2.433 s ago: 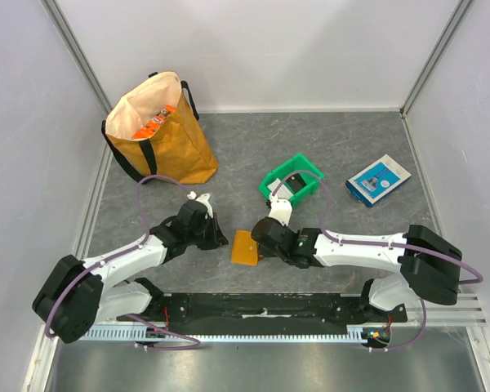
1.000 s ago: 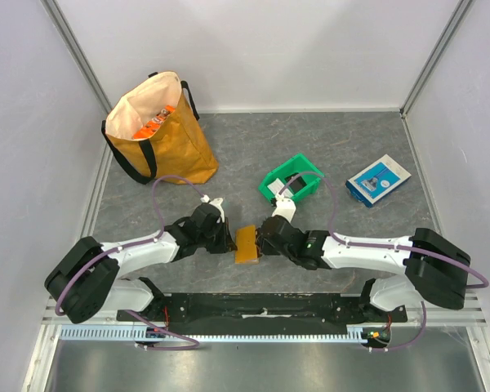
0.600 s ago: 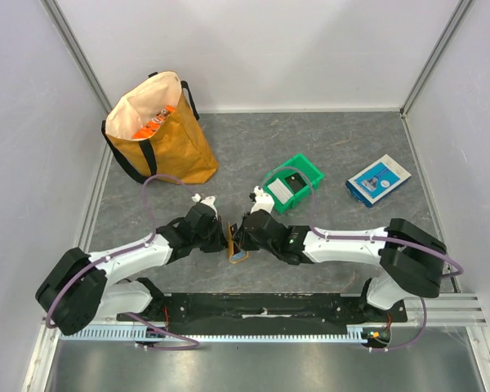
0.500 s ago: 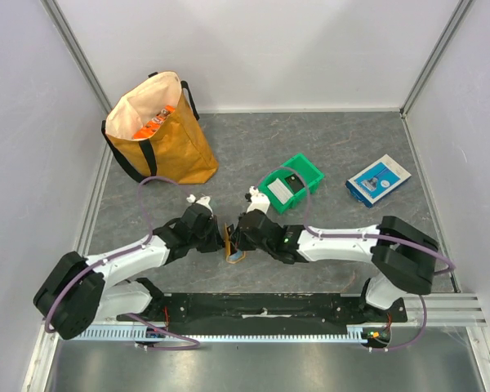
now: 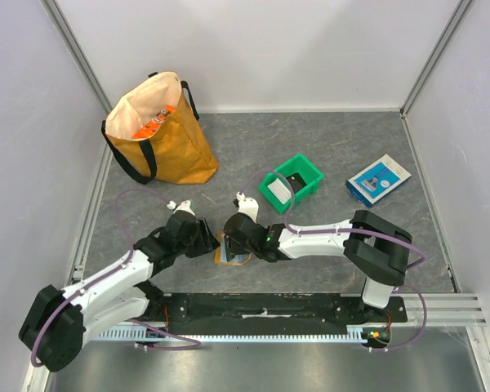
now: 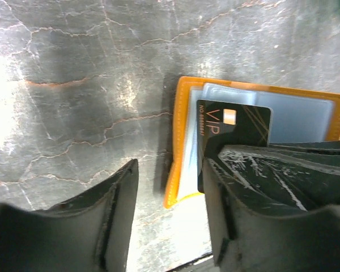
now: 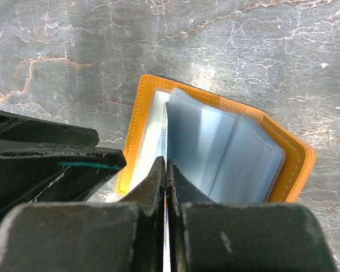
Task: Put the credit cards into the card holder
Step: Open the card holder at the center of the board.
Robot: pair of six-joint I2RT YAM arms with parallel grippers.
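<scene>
The orange card holder (image 5: 225, 258) lies spread open on the table between my two grippers, its clear sleeves (image 7: 215, 153) fanned up. My right gripper (image 7: 165, 165) is shut on a thin card held edge-on over the sleeves. The left wrist view shows that card as a black VIP card (image 6: 233, 126) standing at the holder (image 6: 178, 147). My left gripper (image 6: 169, 170) is open at the holder's left edge, gripping nothing. More credit cards, one white (image 5: 279, 190) and one dark, lie in the green bin (image 5: 309, 173).
A big orange-yellow tote bag (image 5: 157, 131) stands at the back left. A blue-and-white flat box (image 5: 378, 180) lies at the right. Grey walls close in the table on three sides.
The holder, closed between both grippers, now lies open on the table. My left gripper has opened. Both arms have shifted left, and the right keeps its card.
</scene>
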